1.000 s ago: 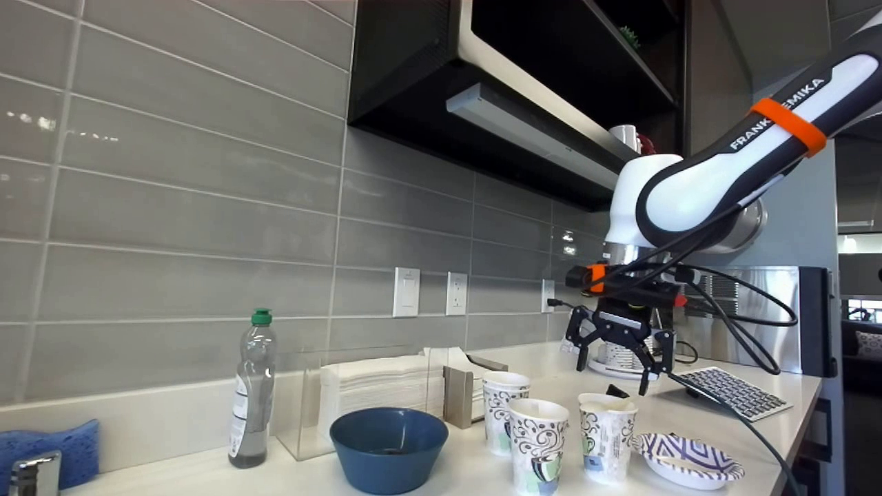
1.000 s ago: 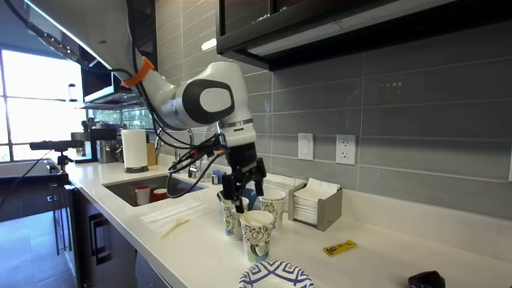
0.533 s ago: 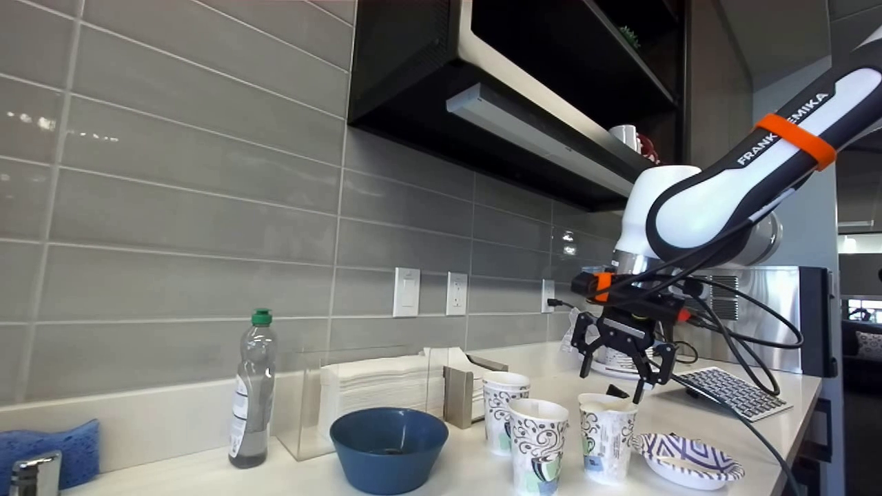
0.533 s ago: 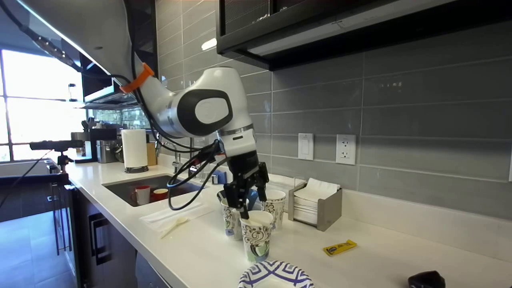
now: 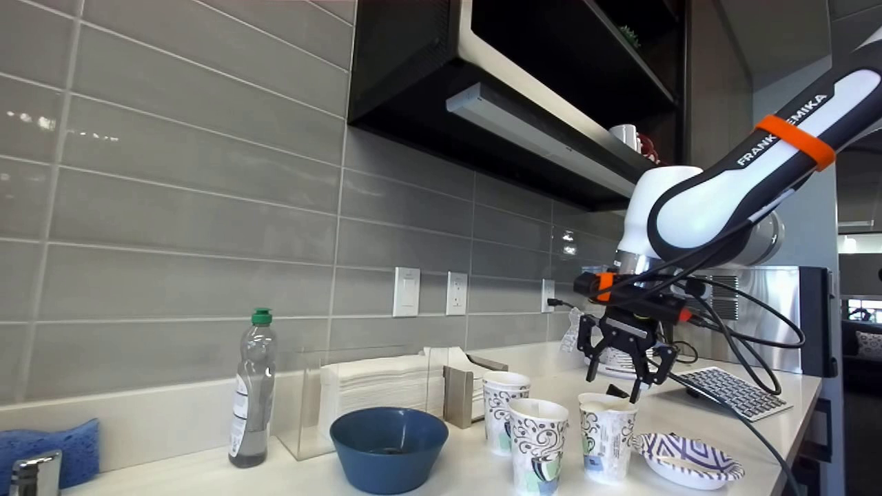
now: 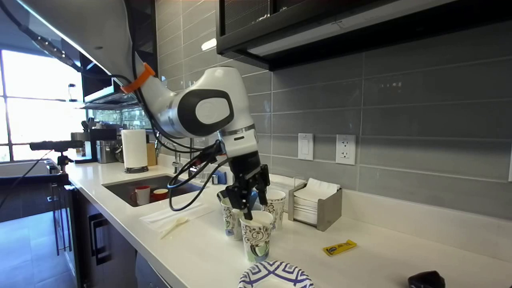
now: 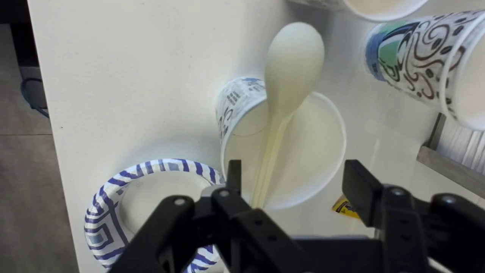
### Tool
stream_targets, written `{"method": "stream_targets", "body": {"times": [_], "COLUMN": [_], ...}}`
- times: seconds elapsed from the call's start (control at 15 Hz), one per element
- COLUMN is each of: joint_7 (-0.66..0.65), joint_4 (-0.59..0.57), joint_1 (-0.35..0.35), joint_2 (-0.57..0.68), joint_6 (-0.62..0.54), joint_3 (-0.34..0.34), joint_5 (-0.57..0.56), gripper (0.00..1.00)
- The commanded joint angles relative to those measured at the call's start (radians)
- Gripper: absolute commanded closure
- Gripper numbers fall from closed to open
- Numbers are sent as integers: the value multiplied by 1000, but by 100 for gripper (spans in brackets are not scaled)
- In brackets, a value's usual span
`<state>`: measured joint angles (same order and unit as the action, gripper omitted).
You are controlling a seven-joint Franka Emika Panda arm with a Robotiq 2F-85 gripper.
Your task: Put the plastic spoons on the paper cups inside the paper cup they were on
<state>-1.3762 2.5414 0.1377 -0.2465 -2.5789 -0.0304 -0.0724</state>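
Observation:
A cream plastic spoon (image 7: 293,68) lies across the rim of a patterned white paper cup (image 7: 314,151), its bowl sticking out past the edge. The same cup stands upright in both exterior views (image 5: 606,441) (image 6: 256,240). My gripper (image 7: 291,178) is open over this cup. The spoon's handle shows between the fingers, nearer the left one, not gripped. In both exterior views, the gripper (image 5: 613,384) (image 6: 256,209) has its fingertips close to the rim. Two other paper cups (image 5: 539,448) (image 5: 505,413) stand nearby; whether spoons are on them cannot be told.
A blue bowl (image 5: 389,451) stands beyond the cups. A patterned paper dish (image 7: 110,212) sits close to the spoon's cup. A napkin holder (image 6: 330,210), a yellow packet (image 6: 340,248), a loose spoon (image 6: 175,227) on napkins and a sink (image 6: 120,190) are around. A cabinet (image 5: 537,131) hangs above.
My gripper has come down toward the cup with the spoon and shifted slightly over it. Its fingers look a little closer together. The cups have not moved.

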Motion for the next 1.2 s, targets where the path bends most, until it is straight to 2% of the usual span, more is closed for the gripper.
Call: {"method": "stream_targets", "body": {"times": [0.0, 0.07, 0.27, 0.33, 0.6, 0.67, 0.73, 1.0, 1.13], "joint_7": [12, 12, 16, 14, 19, 19, 20, 25, 26], "joint_4": [-3, -5, -9, -10, -15, -16, -16, -23, -24], "joint_1": [15, 16, 18, 20, 21, 21, 21, 19, 18], "joint_2": [4, 7, 16, 17, 26, 28, 30, 44, 49], "joint_6": [-1, 1, 4, 3, 5, 5, 5, 4, 3], "joint_3": [3, 2, 0, 0, -2, -2, -3, -6, -7], "joint_5": [28, 29, 32, 30, 34, 34, 35, 40, 41], "gripper": [32, 36, 39, 45, 50, 55, 52, 53, 56]}}
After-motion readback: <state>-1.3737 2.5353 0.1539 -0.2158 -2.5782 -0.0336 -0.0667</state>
